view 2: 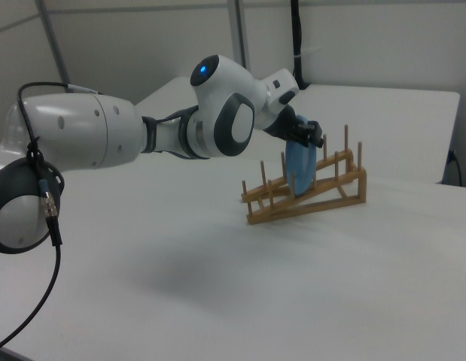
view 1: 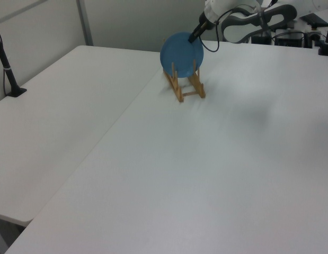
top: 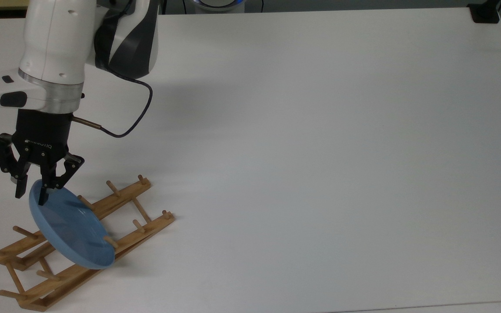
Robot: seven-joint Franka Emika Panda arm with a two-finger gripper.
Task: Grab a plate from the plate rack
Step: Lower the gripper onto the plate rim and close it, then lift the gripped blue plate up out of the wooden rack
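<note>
A light-blue plate (top: 70, 226) stands on edge in the wooden plate rack (top: 122, 196) near the top view's lower left corner, leaning between the pegs. My gripper (top: 30, 194) points down at the plate's upper rim. Its fingers are open, one on each side of that rim, with a small gap showing. In the left view the plate (view 1: 180, 50) faces the camera on the rack (view 1: 185, 88), and the gripper (view 1: 192, 38) sits at its upper right edge. From the right view the plate (view 2: 299, 167) is edge-on in the rack (view 2: 308, 203), with the gripper (view 2: 312, 135) at its top.
The white table (top: 320, 152) stretches wide to the top view's right of the rack. A black cable (top: 133, 117) loops off the wrist. A black post base (top: 484, 13) stands at the far right corner. A second table (view 1: 58, 121) adjoins on the left view's left.
</note>
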